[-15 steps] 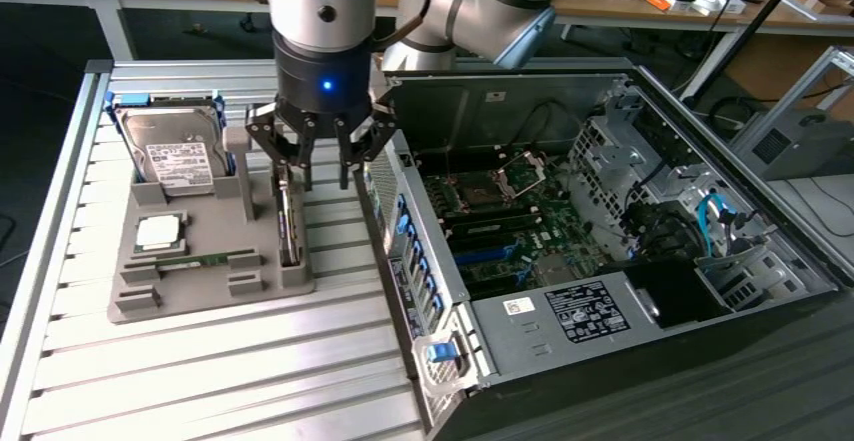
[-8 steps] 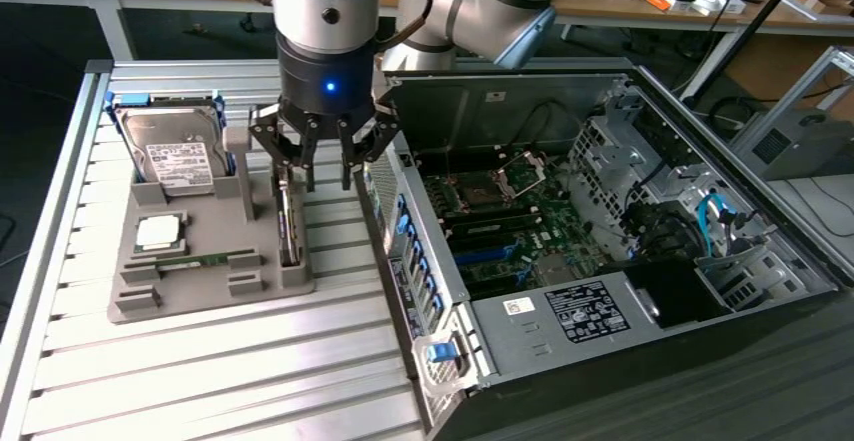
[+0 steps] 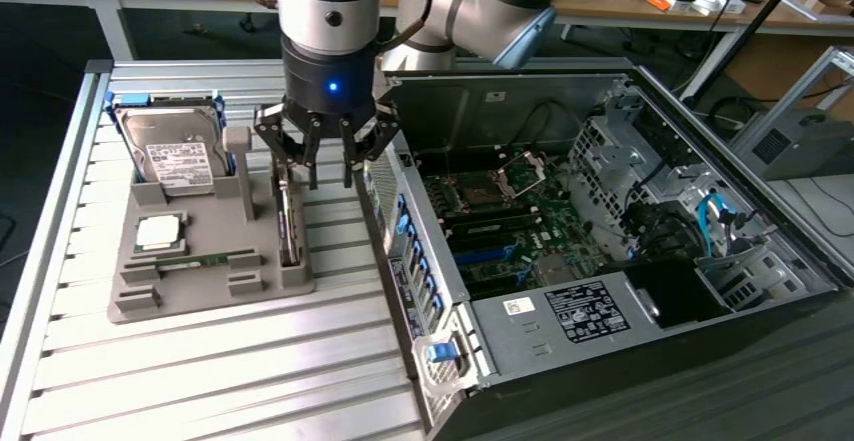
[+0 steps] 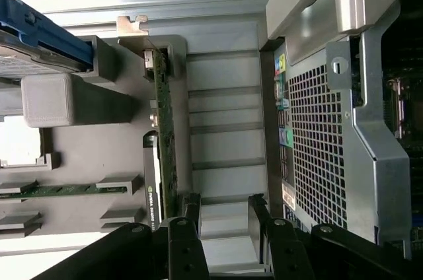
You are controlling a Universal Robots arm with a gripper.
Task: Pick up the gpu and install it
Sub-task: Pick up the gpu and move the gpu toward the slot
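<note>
**Exterior view.** The gripper (image 3: 327, 173) hangs over the grey tray (image 3: 200, 296), its fingers partly open and nothing between them. The gpu (image 3: 287, 229) stands on its long edge in the tray slot nearest the open computer case (image 3: 497, 111). The hard drive (image 3: 180, 151) and the memory stick (image 3: 214, 259) sit in the tray towards the exterior view's left. From here the fingertips look to be above the card's far end and slightly towards the case.

**Wrist view.** The gpu (image 4: 162, 128) appears edge-on, with its metal bracket (image 4: 135, 26) at the end away from the gripper. Both fingers (image 4: 192, 207) lie on the case side of the board. The nearer one is just beside the board, so the card is not yet between them.

Before you descend, you will likely need to shift sideways, away from the case, until the board's upper edge runs midway between the fingers. Keep the pads parallel to the board, and take it on a plain stretch of edge rather than on the bracket. Draw it straight up out of its slot, since a skewed pull could bind it there. Mind the case's perforated rear panel (image 4: 317, 154), which stands near the outer finger.
</note>
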